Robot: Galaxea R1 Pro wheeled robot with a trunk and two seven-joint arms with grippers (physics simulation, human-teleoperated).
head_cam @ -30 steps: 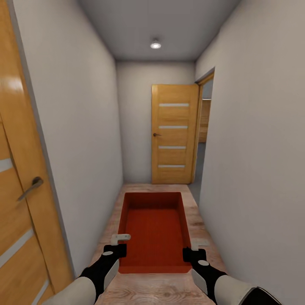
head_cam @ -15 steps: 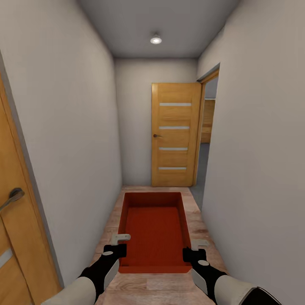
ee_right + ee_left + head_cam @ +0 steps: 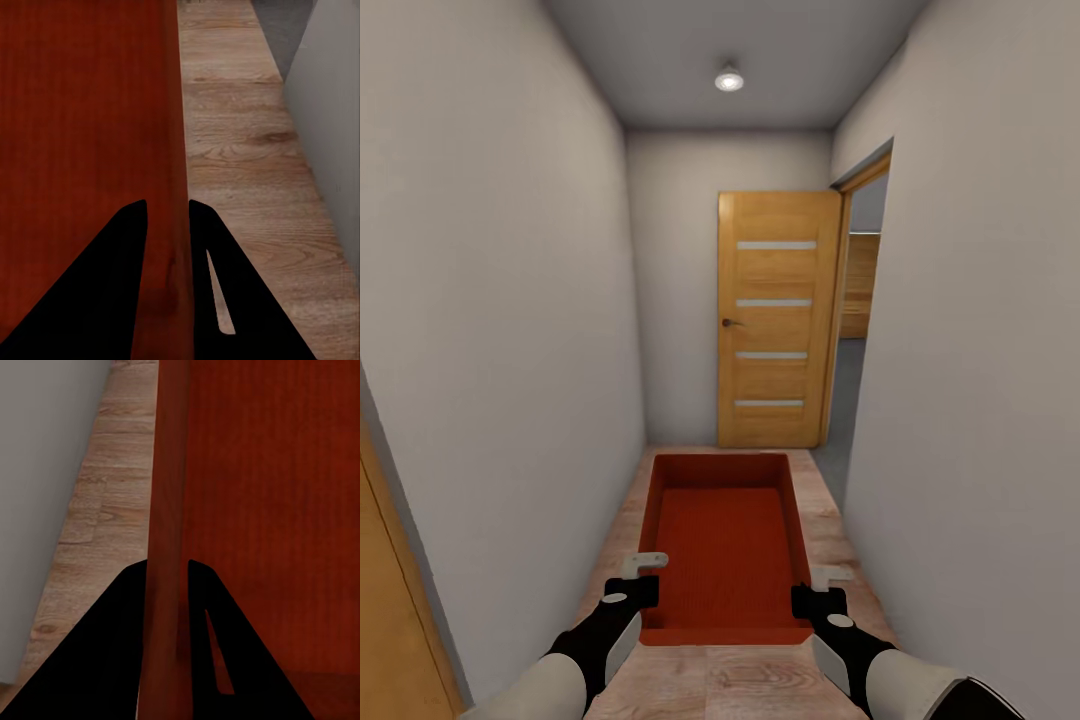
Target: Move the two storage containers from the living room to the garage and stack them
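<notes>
One orange-red storage container hangs level in front of me over the wood-plank corridor floor, with its open top up and its ribbed bottom bare. My left gripper is shut on its left wall near the close corner, and my right gripper is shut on its right wall. In the left wrist view the black fingers of the left gripper pinch the thin red wall of the container. In the right wrist view the right gripper clamps the opposite wall of the container the same way.
I am in a narrow corridor between white walls. At its far end stands an open wooden door with four glass slits. Beside that door an open doorway on the right shows grey floor. A wooden door edge is close on my left.
The camera has advanced down the corridor: the left-hand door has slid almost out of the picture and the far door looks nearer. Both grippers keep their hold on the container.
</notes>
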